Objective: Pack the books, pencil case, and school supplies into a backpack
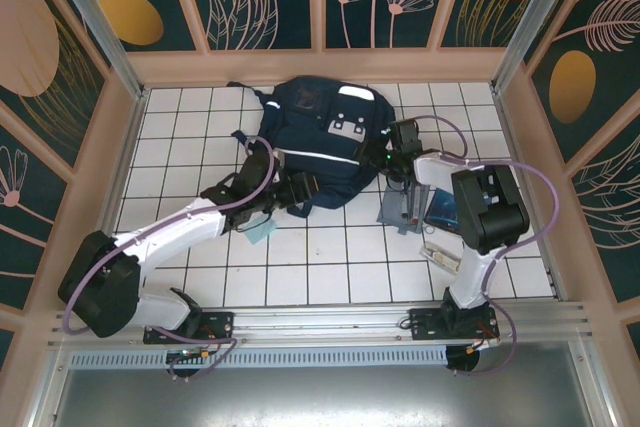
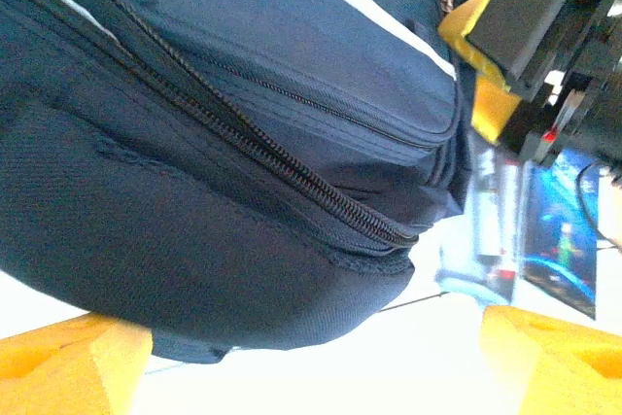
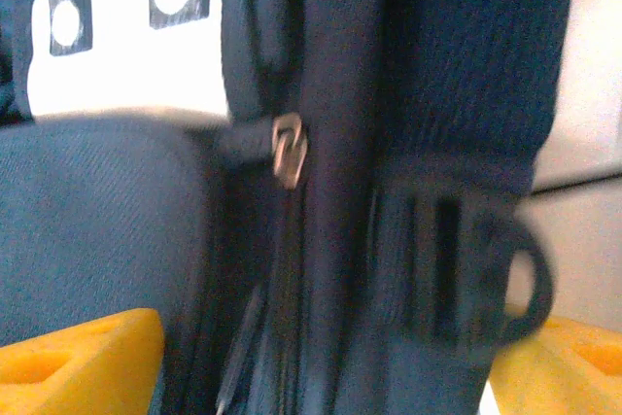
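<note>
The backpack [image 1: 322, 137] lies on the white-tiled counter [image 1: 330, 267], towards the far wall and between the two arms, with its white reflective stripe [image 1: 312, 155] facing up. The left tool [image 1: 303, 191] sits at the near edge of the backpack. In the left wrist view its yellow fingers [image 2: 70, 364] stand wide apart and grip nothing, and a closed zipper [image 2: 272, 157] runs diagonally across the navy fabric beyond them. The right tool [image 1: 400, 137] sits at the right side of the backpack. Its fingers [image 3: 83, 357] are likewise spread wide, with a metal zipper pull [image 3: 289, 149] and a dark strap loop [image 3: 471, 279] directly ahead; that view is blurred. The pencil case [image 1: 400, 205] lies on the counter just right of the backpack, near the right arm. A flat blue item [image 1: 442, 210] lies beside it, and a whitish oblong piece [image 1: 440, 252] is nearer the bases. A small light-blue piece [image 1: 263, 232] lies beside the left arm.
</note>
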{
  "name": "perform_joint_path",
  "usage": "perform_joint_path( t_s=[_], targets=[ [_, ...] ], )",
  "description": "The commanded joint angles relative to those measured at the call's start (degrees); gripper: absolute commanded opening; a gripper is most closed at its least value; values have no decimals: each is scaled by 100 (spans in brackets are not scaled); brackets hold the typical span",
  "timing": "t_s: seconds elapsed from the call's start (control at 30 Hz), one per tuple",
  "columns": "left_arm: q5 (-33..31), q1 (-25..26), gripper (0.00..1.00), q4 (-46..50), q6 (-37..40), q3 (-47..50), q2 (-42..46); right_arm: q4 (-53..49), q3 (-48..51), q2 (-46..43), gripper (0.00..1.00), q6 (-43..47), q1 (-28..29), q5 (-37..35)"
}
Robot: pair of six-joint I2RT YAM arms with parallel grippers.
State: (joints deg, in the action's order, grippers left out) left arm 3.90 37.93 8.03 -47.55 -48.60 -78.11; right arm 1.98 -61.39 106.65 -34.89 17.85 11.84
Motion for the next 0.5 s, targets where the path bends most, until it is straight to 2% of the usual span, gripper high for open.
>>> perform_joint_path(
  t_s=[0.0,0.07,0.23,0.3,0.47],
  targets=[
    [-1415,-80,92,691,1187,-304,126,338,-699,473,80,271,-140,-3],
    [-1740,-201,95,524,1217,-445,67,297,-1104,724,77,447,-166,-12],
    [-1441,-609,95,194,1152,-641,23,-406,-2184,1202,76,737,-260,-226],
    [-1510,-748,99,-3,1245,-569,17,-719,-2370,1125,74,809,-254,-357],
    [-1400,-1231,99,-625,1152,-406,-399,-1591,-2222,517,73,1007,-33,-1241]
  ],
)
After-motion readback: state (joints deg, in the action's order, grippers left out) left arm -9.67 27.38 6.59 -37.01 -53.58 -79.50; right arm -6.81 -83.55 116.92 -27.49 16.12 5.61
